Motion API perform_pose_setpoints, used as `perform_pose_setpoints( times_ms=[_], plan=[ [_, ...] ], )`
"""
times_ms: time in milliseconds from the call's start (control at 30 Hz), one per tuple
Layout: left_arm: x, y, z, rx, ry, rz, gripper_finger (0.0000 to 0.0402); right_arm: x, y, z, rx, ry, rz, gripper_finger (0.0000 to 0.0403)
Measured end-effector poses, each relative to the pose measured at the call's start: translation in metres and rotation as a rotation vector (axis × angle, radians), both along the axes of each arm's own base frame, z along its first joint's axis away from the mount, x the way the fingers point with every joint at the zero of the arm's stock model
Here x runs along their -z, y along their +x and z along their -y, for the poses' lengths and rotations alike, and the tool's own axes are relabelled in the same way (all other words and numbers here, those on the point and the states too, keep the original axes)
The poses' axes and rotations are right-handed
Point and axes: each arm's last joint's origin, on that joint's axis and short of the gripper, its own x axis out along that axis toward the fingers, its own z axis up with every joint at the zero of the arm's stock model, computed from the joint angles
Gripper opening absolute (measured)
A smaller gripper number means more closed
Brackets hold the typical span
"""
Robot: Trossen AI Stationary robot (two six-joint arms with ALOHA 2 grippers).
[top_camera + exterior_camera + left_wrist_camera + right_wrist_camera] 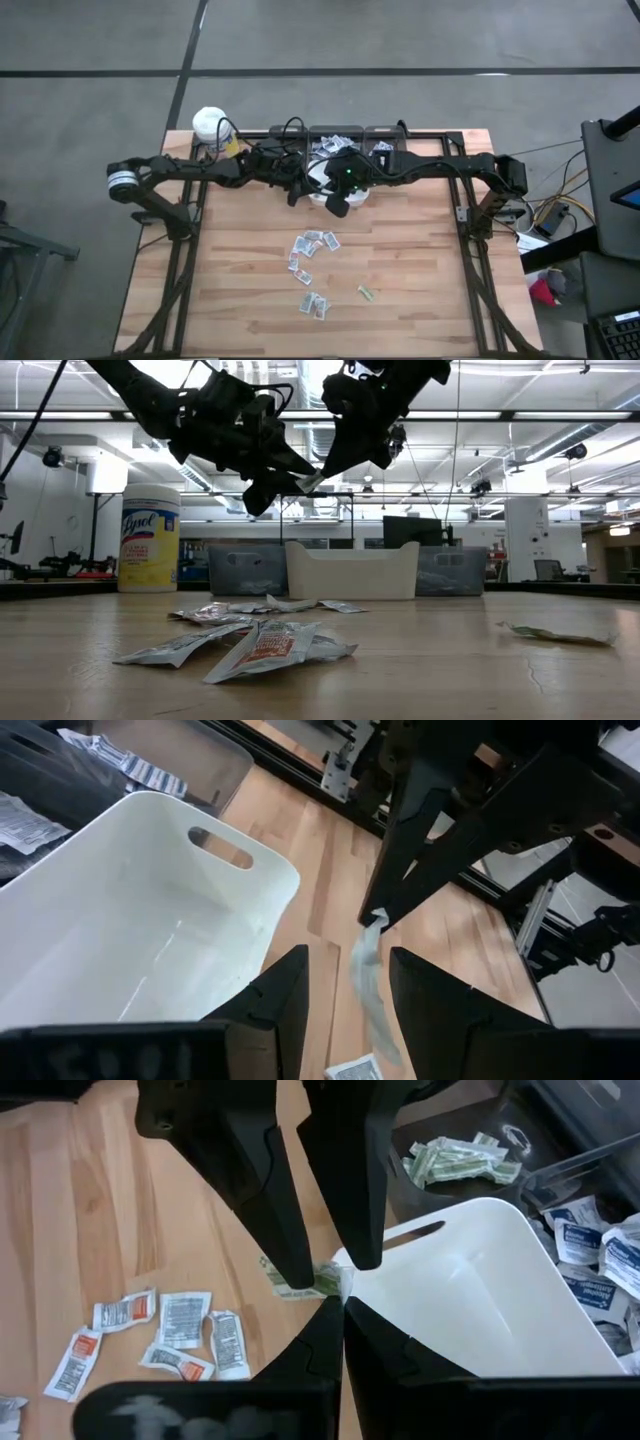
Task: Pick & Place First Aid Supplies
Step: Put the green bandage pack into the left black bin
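My right gripper [343, 1302] is shut on one small first-aid packet with green print [300, 1286], held in the air beside the near rim of the white bin [480, 1210]. My left gripper [348, 960] is open. Its fingers [270, 1210] stand on either side of that hanging packet [366, 982]; I cannot tell whether they touch it. In the low view both grippers meet above the bin [350, 570], with the packet [308, 482] between them. More packets [312, 248] lie flat on the table. My right gripper pinches the packet's upper end [374, 920] between its two fingertips, which slant down from the table's far right. The packet hangs below them, slightly curved and clear of the table and the bin.
A wipes canister [149, 538] stands at the far left corner. Dark bins holding packets [455, 1160] line the far edge behind the white bin. Loose packets lie mid-table [314, 306] and one lies apart at the right [366, 293]. The arms' black frame [465, 215] borders the table.
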Motion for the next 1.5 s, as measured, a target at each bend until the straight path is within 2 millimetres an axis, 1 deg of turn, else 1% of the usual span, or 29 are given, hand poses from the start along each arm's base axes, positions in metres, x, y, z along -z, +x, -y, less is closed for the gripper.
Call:
perform_pose_setpoints(
  times_ms=[167, 333, 433, 567, 600, 833, 900, 1033, 1133, 1267, 1367, 1500],
  plan=[
    [0.0, 0.0, 0.0, -0.006, 0.001, -0.001, 0.0135, -0.002, 0.002, 0.0, 0.001, -0.003, 0.024, 0.0008],
    [0.0, 0.0, 0.0, -0.007, 0.0, -0.001, 0.011, -0.003, 0.003, 0.0, 0.002, -0.004, 0.048, 0.0008],
    [0.0, 0.0, 0.0, -0.008, -0.001, -0.001, 0.008, -0.003, 0.003, 0.001, 0.003, -0.004, 0.051, 0.0008],
    [0.0, 0.0, 0.0, -0.005, -0.002, -0.001, 0.0017, -0.004, 0.004, 0.001, -0.001, -0.005, 0.058, 0.0008],
    [0.0, 0.0, 0.0, -0.005, -0.003, -0.001, 0.0009, -0.004, 0.004, 0.0, -0.007, -0.001, 0.059, 0.0008],
    [0.0, 0.0, 0.0, 0.0, -0.006, -0.001, 0.0001, -0.002, 0.003, 0.0, -0.038, -0.009, 0.035, 0.0012],
    [0.001, 0.0, 0.0, 0.0, -0.009, -0.01, 0.0001, -0.001, 0.001, 0.0, -0.039, -0.004, 0.019, 0.0022],
    [0.005, -0.002, 0.0, -0.016, -0.022, -0.052, 0.0001, 0.002, -0.003, 0.003, -0.032, 0.007, -0.032, 0.0056],
    [0.009, -0.004, -0.002, -0.093, -0.016, -0.103, 0.0, 0.006, -0.008, 0.003, -0.023, 0.019, -0.095, 0.0085],
    [0.013, -0.007, -0.009, -0.324, 0.044, -0.175, 0.0, 0.012, -0.016, 0.003, -0.016, 0.032, -0.204, 0.011],
    [0.016, -0.011, -0.015, -0.484, 0.112, -0.229, 0.0, 0.015, -0.021, 0.002, -0.016, 0.041, -0.264, 0.0116],
    [0.019, -0.019, -0.026, -0.652, 0.198, -0.317, 0.0, 0.019, -0.027, 0.001, -0.015, 0.05, -0.325, 0.0114]
  ],
)
